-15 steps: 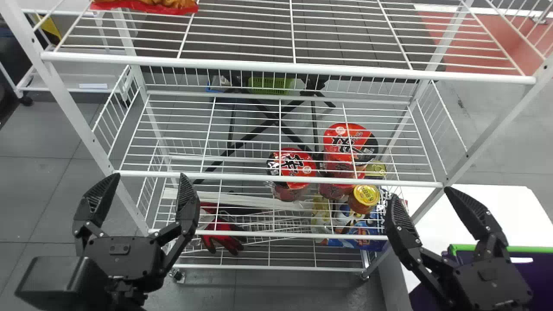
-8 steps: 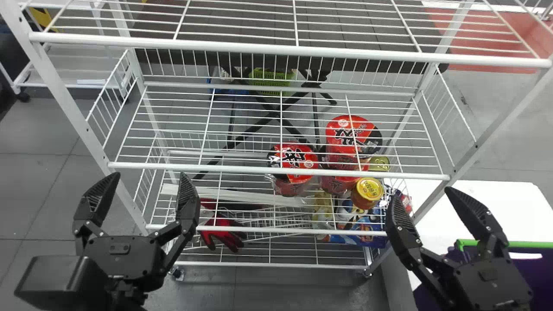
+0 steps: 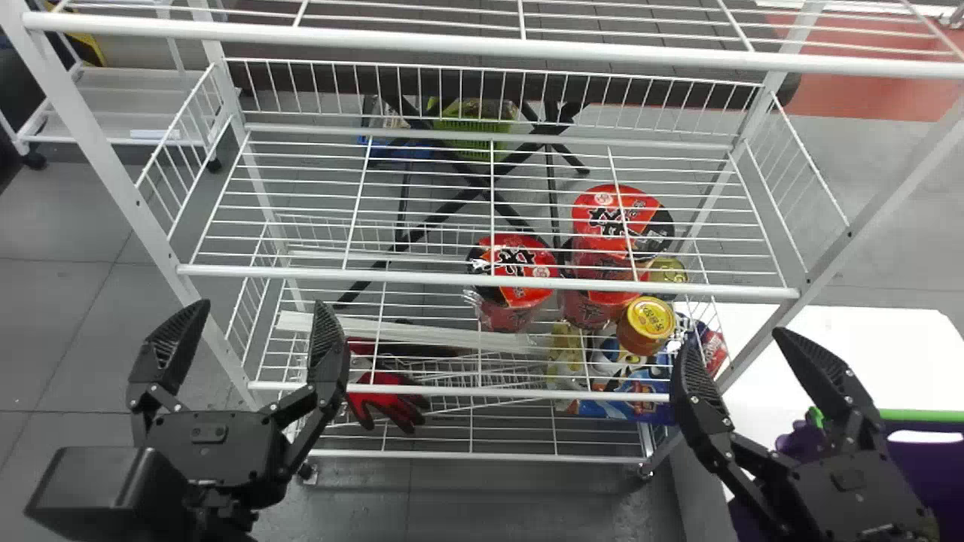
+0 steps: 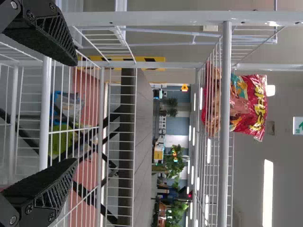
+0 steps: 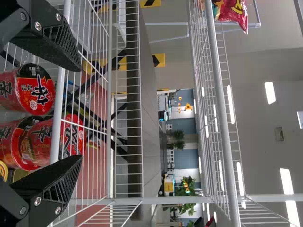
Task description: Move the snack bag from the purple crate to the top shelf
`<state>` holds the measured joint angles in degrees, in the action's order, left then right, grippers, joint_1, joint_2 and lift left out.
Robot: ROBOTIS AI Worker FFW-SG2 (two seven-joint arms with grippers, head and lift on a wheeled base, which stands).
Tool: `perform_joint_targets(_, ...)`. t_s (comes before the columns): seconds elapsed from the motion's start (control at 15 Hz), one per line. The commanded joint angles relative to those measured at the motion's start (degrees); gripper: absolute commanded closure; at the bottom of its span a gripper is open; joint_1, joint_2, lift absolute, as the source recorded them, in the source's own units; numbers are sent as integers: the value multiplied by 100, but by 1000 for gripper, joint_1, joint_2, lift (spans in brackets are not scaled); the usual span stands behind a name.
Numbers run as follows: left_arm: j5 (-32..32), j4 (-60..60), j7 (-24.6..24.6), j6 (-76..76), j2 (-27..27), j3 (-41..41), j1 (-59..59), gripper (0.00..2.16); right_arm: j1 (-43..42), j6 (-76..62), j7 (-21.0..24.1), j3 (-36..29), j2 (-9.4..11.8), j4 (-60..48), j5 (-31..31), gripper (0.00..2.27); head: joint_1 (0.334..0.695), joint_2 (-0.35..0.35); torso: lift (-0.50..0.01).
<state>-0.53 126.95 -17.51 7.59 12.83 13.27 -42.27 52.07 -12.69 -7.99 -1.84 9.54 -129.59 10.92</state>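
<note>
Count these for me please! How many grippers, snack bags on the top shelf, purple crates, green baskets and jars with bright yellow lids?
Grippers: 2 (left gripper, right gripper)
Snack bag on the top shelf: 1
Purple crate: 1
Green basket: 1
Jar with bright yellow lid: 1
Total: 6

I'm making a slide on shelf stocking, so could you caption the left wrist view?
Left gripper, open, before a white wire rack, a red snack bag on its top shelf.
</note>
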Motion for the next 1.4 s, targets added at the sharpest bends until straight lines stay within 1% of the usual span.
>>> perform_joint_targets(0.0,0,5,2,-17,0,0,0,93,-4,0,0,0,4,13,-2,181,695,-61,-378)
perform_joint_targets(1.2,9,32,-7,0,0,9,-35,93,14,-35,0,-18,21,13,33,181,695,-65,-451)
perform_joint_targets(1.27,9,32,-7,0,0,9,-35,93,14,-88,-27,-35,21,22,95,181,695,-65,-454)
perform_joint_targets(1.33,9,41,-7,0,0,9,-44,93,32,-756,-141,-62,21,180,200,178,695,-65,-451)
